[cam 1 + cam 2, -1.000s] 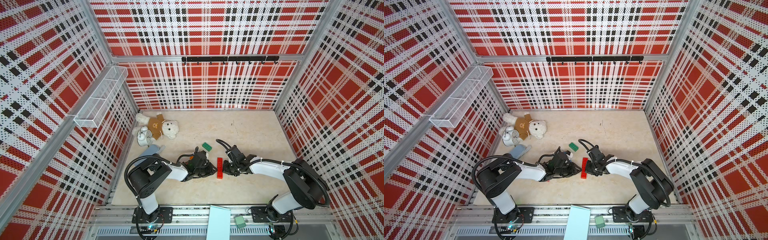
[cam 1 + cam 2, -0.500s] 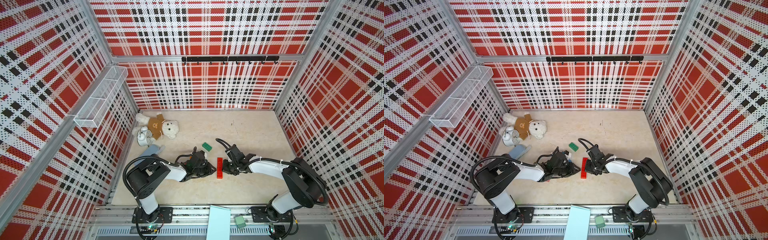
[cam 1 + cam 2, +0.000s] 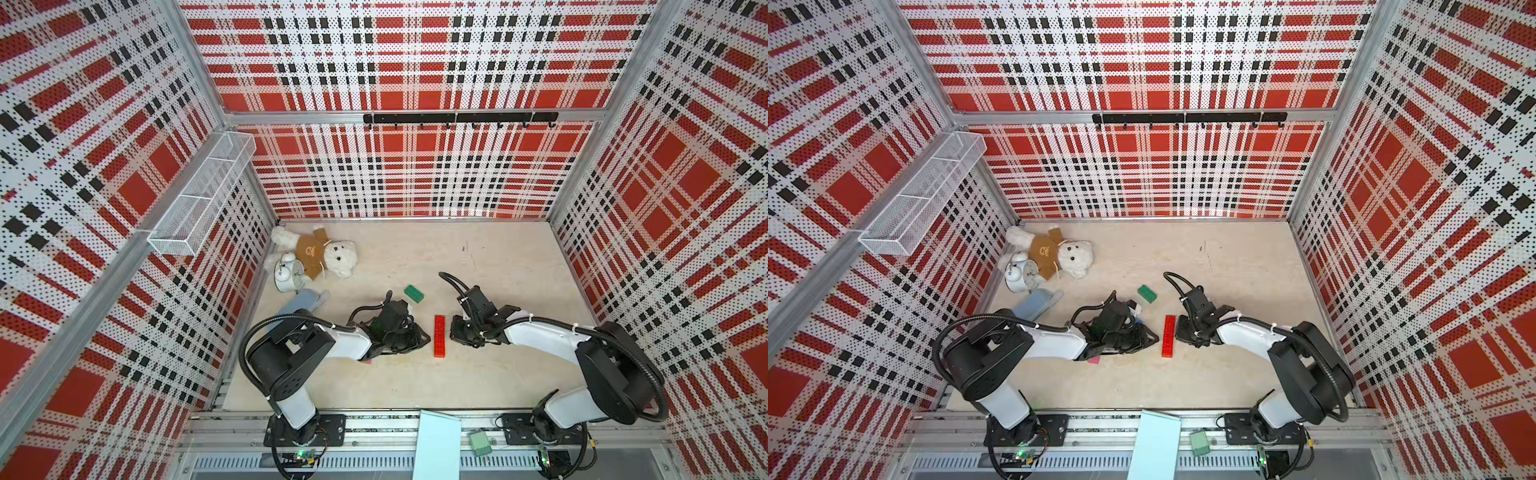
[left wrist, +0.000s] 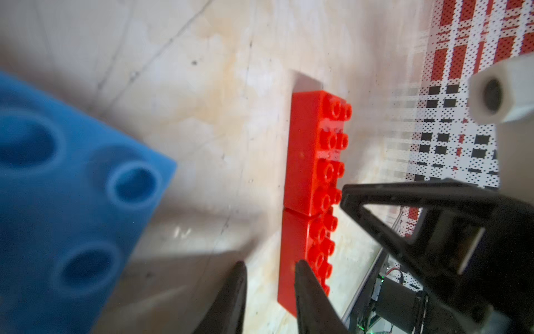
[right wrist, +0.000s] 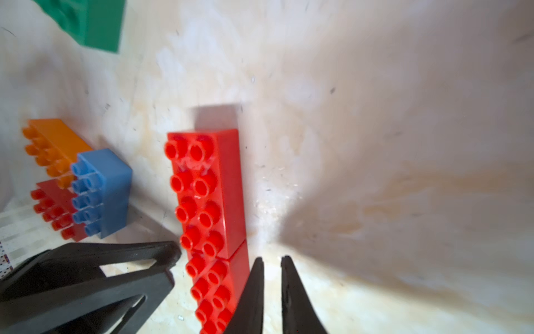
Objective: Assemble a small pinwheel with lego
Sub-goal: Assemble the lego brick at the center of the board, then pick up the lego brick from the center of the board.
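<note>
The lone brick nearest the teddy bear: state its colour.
The brick is green, clearest in a top view.

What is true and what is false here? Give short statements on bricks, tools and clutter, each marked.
1. Two red bricks lie end to end in one strip between the left tool and the right tool. True.
2. The green brick is pressed onto that strip. False: it lies alone on the table, apart from it.
3. The right tool is clamped on a red brick. False: its jaws stand slightly apart beside the strip, nothing between them.
4. A teddy bear lies by an alarm clock at the back left. True.
5. The blue brick lies alone by the right wall. False: it is bunched with an orange brick and a third red brick near the left tool.
</note>
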You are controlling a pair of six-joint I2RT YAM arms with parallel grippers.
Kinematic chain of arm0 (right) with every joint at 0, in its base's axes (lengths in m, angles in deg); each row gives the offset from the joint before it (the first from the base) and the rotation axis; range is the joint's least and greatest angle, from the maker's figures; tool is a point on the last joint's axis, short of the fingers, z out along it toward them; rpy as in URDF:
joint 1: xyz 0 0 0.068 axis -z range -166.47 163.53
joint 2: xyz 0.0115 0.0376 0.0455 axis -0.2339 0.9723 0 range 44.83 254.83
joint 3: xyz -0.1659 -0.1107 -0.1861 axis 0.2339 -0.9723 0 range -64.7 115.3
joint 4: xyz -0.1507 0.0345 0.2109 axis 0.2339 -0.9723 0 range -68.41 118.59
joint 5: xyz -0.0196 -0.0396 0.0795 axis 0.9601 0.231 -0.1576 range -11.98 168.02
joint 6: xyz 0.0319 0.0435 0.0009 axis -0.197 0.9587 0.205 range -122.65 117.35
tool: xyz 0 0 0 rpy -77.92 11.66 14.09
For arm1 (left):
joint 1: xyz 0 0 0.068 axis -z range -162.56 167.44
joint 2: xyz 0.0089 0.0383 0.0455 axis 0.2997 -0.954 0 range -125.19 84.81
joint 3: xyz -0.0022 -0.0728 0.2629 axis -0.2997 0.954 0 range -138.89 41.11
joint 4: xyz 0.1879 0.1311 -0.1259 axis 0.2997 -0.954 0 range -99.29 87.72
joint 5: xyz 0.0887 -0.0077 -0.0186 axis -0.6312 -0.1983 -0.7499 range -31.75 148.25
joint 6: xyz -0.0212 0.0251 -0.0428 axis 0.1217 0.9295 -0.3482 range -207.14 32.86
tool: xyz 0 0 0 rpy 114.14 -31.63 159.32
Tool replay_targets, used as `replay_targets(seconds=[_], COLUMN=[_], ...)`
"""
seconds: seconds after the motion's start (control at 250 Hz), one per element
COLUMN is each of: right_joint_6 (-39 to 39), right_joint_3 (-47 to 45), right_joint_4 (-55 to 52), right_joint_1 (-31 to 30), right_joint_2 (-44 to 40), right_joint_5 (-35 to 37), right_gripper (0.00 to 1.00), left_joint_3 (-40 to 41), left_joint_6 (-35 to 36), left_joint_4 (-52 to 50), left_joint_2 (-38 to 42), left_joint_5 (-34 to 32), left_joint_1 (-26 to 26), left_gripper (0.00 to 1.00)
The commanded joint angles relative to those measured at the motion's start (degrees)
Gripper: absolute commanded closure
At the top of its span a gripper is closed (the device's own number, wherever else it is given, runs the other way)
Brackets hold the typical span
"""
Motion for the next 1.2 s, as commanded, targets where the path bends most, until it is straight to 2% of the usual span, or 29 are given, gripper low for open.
replay_targets(seconds=[0.0,0.064,0.112,0.208,0.276,0.388,0.468,0.552,0.672,0.908,0.996,1.197], right_joint_6=[-2.8,-4.1,-4.9,-5.4,-4.3,-5.4,-11.5,-19.0,-26.6,-34.3,-35.9,-37.8], right_joint_3=[3.6,5.7,7.8,12.2,14.1,19.8,26.1,35.4,42.9,55.8,57.5,60.6], right_joint_4=[-4.4,-5.7,-7.1,-8.7,-7.1,-5.8,-6.2,-12.6,-15.5,-24.1,-24.7,-25.7], right_joint_1=[0.4,0.0,-0.9,-3.0,-3.9,-4.9,-4.8,-4.4,-3.7,-3.4,-3.2,-2.2], right_joint_2=[-3.5,-4.5,-4.8,-3.2,-0.9,5.8,12.3,19.3,25.5,36.3,38.2,41.1], right_joint_5=[2.7,2.4,3.3,5.0,4.5,5.5,5.5,6.5,8.7,7.2,6.5,4.7], right_gripper=[0.8,0.74,0.68,0.61,0.56,0.52,0.46,0.44,0.32,0.31,0.3,0.34], left_joint_3=[-1.1,-0.3,-0.4,-0.6,-0.4,0.9,2.9,4.7,7.3,9.5,9.5,9.8], left_joint_6=[1.5,2.2,3.6,7.8,10.1,12.0,12.1,11.2,10.4,9.6,9.8,9.7], left_joint_4=[-10.4,-14.9,-22.0,-34.2,-40.5,-46.6,-46.9,-46.9,-44.9,-42.2,-41.8,-40.7], left_joint_2=[8.4,15.4,22.4,36.9,45.5,55.1,58.1,58.8,59.7,60.7,60.3,58.6], left_joint_5=[0.3,-1.2,-5.8,-15.8,-21.0,-23.0,-18.6,-13.9,-9.6,-6.5,-5.8,-5.4], left_joint_1=[-0.3,-1.5,-2.5,-3.8,-4.9,-7.9,-11.0,-14.7,-18.4,-21.3,-21.9,-22.4], left_gripper=[0.63,0.57,0.48,0.23,0.0,0.0,0.01,0.0,0.01,0.01,0.01,0.01])
